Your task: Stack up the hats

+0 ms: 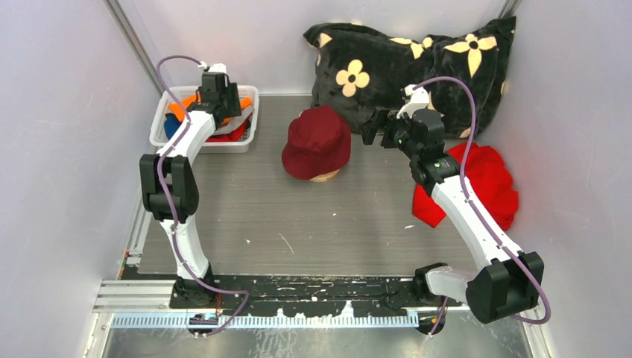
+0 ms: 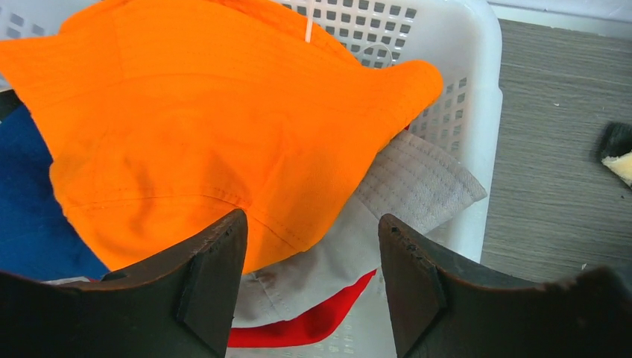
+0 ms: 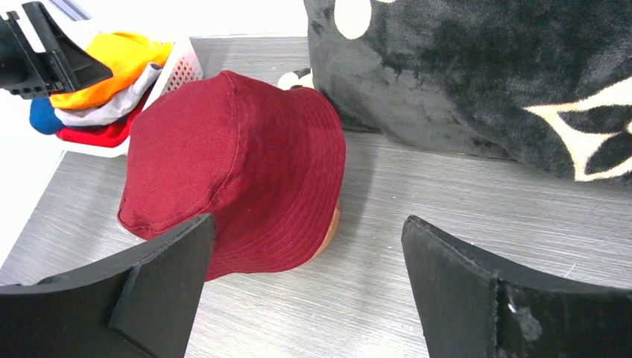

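1. The left pincer (image 2: 309, 253) is hanging partly spread over the white basket (image 2: 462, 45) at 10 o'clock, gripping nothing.
2. The orange hat (image 2: 186, 127) is lying on top just under it, covering the pale grey hat (image 2: 417, 179), red hat (image 2: 313, 321) and blue hat (image 2: 30, 201).
3. The right pincer (image 3: 305, 253) is gaping wide and empty, at 3 o'clock of the maroon hat (image 3: 231, 156), which is sitting mid-surface (image 1: 298, 224).

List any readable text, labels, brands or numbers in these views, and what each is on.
No legible text in any view.
maroon hat: plain fabric, no label showing.
orange hat: plain, no print visible.
pillow: cream flower shapes only, no letters.
ribbed strip at the near edge: any markings too small to read.
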`<state>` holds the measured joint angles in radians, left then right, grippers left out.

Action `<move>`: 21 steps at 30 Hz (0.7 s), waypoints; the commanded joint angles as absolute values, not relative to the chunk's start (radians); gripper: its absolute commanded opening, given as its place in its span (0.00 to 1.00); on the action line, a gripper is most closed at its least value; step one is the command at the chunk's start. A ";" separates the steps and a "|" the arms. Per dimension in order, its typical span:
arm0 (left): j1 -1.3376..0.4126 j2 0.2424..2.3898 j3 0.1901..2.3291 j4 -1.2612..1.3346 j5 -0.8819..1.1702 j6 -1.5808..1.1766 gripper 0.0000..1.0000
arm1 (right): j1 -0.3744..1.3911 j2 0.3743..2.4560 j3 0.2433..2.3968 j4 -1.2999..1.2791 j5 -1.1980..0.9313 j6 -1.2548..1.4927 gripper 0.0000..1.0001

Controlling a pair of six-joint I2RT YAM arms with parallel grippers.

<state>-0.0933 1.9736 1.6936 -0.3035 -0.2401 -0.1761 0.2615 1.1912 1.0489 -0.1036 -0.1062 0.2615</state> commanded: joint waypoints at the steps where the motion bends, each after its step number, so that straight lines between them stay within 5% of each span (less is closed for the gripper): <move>1: -0.092 1.992 1.690 -0.238 -0.216 -0.182 0.65 | 0.258 1.185 1.083 -0.061 -0.097 0.247 1.00; 15: -0.057 2.102 1.770 -0.266 -0.213 -0.169 0.59 | 0.259 1.181 1.077 -0.066 -0.084 0.244 1.00; 17: -0.055 2.106 1.780 -0.272 -0.219 -0.166 0.49 | 0.259 1.182 1.077 -0.067 -0.083 0.244 1.00; 21: -0.054 2.073 1.783 -0.257 -0.216 -0.152 0.01 | 0.258 1.180 1.074 -0.069 -0.082 0.243 1.00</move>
